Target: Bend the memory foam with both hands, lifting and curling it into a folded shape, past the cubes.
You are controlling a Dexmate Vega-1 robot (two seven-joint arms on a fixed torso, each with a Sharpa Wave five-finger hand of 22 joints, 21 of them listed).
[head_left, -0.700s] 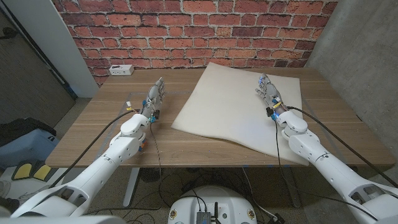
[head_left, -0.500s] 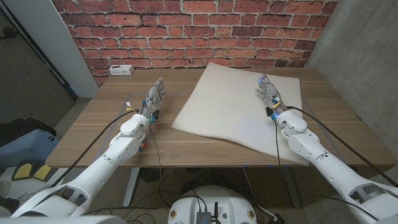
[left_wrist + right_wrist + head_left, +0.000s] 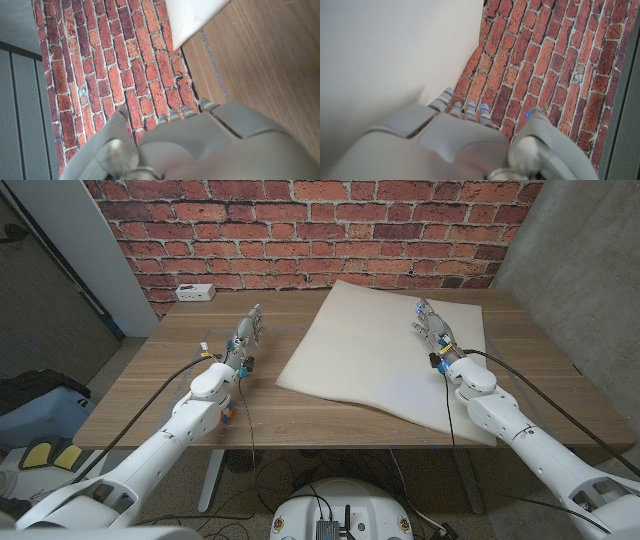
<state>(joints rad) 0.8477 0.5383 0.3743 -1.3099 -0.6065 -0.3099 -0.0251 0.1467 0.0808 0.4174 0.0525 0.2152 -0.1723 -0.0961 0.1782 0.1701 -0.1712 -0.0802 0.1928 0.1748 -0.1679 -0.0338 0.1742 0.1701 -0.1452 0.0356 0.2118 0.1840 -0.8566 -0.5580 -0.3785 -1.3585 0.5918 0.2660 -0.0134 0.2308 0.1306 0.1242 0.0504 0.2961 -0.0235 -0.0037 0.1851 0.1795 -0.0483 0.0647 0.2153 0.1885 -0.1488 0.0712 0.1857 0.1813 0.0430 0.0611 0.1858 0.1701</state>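
A: Robot hands? 
B: Left robot hand [image 3: 248, 332] spread, holding nothing, over bare table [image 3: 180, 380], well apart from the foam. Right robot hand [image 3: 428, 320] fingers apart too, over the foam's right part; touching or not, can't tell.
A: Foam itself?
B: Memory foam [image 3: 370, 345] lies flat on the table's right half, far corner near the brick wall [image 3: 300, 230]. Prob. light, soft, slow to spring back, so grab opposite edges w/ full-palm grips, not pinches.

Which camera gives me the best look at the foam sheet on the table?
The head view: the whole foam sheet lies flat on the table's right half, with the right hand over it and the left hand beside it. The left wrist view catches one corner; the right wrist view shows a plain close-up of its surface.
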